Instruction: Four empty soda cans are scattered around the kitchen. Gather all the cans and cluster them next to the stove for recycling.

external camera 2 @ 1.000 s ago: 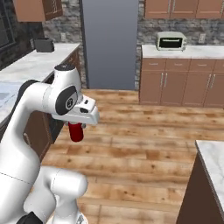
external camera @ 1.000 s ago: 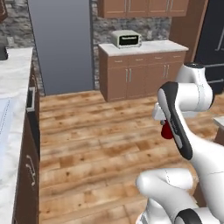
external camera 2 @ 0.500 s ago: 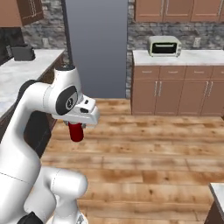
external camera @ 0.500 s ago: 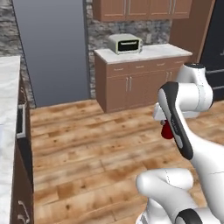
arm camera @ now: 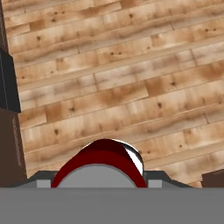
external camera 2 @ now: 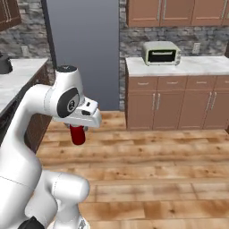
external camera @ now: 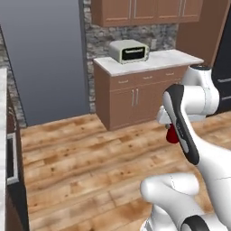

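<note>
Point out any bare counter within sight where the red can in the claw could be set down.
The white counter is bare right of the toaster oven, toward the wall outlet. The grey counter at left is bare in front of a dark appliance. The red can hangs from the claw over wood floor.

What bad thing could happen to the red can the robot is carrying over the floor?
1. The red can hangs below the gripper high over the wooden floor. If the grip slips, it would likely fall and roll away.
2. The can sticks out under the hand, so it might bump the cabinet or the counter edge if the robot passes too close.
</note>
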{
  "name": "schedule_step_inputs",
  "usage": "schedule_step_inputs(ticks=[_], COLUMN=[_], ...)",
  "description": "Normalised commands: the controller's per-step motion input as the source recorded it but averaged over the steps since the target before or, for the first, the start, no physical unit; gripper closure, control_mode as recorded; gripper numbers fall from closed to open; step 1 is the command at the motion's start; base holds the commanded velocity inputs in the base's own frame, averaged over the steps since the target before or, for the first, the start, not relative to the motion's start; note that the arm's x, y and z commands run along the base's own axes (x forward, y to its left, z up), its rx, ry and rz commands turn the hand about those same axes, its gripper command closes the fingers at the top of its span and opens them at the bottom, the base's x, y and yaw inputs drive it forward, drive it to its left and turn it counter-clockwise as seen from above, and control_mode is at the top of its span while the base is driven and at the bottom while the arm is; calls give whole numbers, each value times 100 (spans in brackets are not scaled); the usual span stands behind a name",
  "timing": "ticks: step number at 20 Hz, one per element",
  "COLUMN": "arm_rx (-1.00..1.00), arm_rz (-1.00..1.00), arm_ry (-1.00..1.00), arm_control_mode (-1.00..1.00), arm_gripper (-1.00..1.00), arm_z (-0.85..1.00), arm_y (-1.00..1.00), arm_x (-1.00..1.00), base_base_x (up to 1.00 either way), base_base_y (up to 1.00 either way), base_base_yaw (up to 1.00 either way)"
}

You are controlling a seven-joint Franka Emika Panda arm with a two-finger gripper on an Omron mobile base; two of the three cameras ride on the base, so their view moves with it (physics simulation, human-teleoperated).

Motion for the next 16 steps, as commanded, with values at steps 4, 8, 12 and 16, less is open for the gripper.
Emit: schedule_step_inputs(ticks=[4, 8, 12, 16], arm_rx=[0, 0, 0, 0], arm_rz=[0, 0, 0, 0], arm_ry=[0, 0, 0, 0], arm_control_mode=[100, 100, 100, 100], arm_gripper=[100, 100, 100, 100], arm_z=[0, 0, 0, 0], arm_y=[0, 0, 0, 0], arm_x=[0, 0, 0, 0], base_base_x=[99, 76, 64, 75], base_base_y=[24, 20, 24, 30], base_base_yaw=[-39, -67, -73, -70])
